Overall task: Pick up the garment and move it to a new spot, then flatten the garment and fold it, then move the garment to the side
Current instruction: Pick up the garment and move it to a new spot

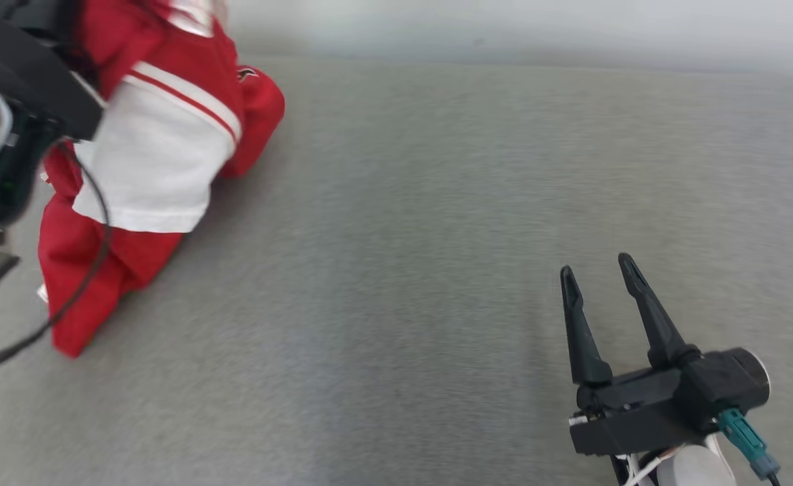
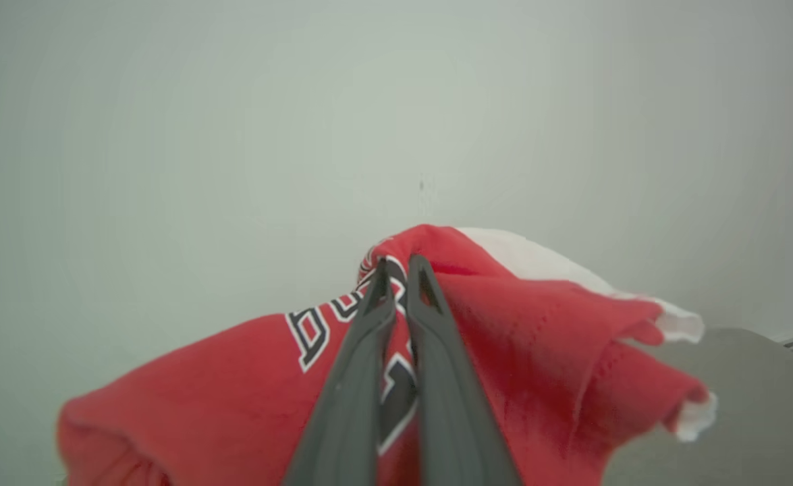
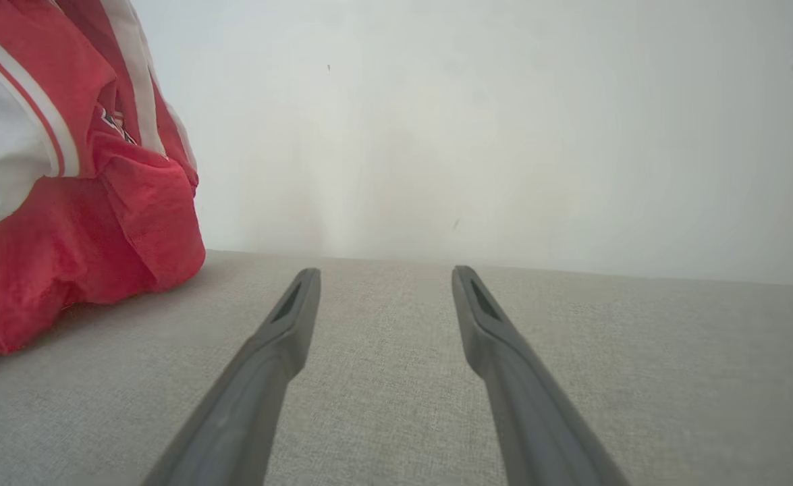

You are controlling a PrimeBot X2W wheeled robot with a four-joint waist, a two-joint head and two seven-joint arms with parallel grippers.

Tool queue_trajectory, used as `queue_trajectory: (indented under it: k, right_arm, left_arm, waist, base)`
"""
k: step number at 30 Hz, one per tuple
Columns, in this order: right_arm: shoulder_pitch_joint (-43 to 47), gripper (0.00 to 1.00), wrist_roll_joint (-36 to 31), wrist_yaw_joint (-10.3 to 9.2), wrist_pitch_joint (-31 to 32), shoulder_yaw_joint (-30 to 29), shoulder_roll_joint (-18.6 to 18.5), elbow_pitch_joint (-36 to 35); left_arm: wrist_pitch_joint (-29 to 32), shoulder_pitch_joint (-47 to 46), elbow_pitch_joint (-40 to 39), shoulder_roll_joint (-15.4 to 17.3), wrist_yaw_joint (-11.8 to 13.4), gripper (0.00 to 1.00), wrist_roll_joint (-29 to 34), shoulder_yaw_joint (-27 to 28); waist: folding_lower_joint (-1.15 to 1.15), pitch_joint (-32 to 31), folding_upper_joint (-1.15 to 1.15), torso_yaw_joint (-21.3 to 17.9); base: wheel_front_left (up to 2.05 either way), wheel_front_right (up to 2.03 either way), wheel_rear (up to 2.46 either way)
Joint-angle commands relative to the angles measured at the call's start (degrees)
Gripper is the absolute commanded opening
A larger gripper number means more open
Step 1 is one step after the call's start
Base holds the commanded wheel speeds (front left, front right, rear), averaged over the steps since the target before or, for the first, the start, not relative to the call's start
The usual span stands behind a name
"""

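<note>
The garment (image 1: 160, 148) is a red and white jersey with black-and-white lettering, bunched and hanging at the left of the head view with its lower folds resting on the grey cloth surface (image 1: 436, 236). In the left wrist view my left gripper (image 2: 401, 268) is shut on a raised fold of the garment (image 2: 504, 324), fingers pressed together through the red fabric. My right gripper (image 1: 598, 270) stands open at the lower right, low over the bare surface, holding nothing. The right wrist view shows its two fingers (image 3: 288, 317) spread apart, with the garment (image 3: 65, 202) off to their left.
A pale wall (image 1: 504, 27) runs along the far edge of the grey surface. The left arm's dark wrist housing and a black cable (image 1: 86, 270) hang in front of the garment at the left edge of the head view.
</note>
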Motion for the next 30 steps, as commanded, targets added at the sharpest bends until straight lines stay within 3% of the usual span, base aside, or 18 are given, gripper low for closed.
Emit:
queue_trajectory:
  k: [1, 14, 22, 30]
  right_arm:
    - [1.0, 1.0, 0.9, -0.14, 0.0, 0.1, 0.0, -0.1]
    - [1.5, 1.0, 4.4, -0.14, 0.0, -1.1, 0.0, -0.2]
    - [1.9, 1.0, 5.1, -0.14, 0.0, -1.4, 0.0, -0.5]
    - [2.2, 1.0, 4.6, -0.14, 0.0, -2.4, 0.0, -0.6]
  left_arm:
    - [0.2, 0.6, -1.9, -0.7, 0.5, 0.0, -0.9, 0.2]
    - [3.2, -0.6, -14.4, -5.6, 2.8, 0.0, -2.4, -2.2]
    - [4.1, 4.8, -15.1, -7.8, 2.1, 0.0, -2.7, -6.3]
    - [-2.4, 18.8, -11.6, -8.1, 1.9, 0.0, -0.5, -11.5]
  waist:
    - [0.0, -3.7, 0.0, -6.3]
    - [0.0, -5.0, 0.0, -18.5]
    - [0.0, -4.3, 0.0, -20.9]
    - [0.0, -3.3, 0.0, -19.9]
  base:
    - [0.0, 0.0, 0.0]
    - [0.0, 0.0, 0.0]
    - [0.0, 0.0, 0.0]
    - [0.0, 0.0, 0.0]
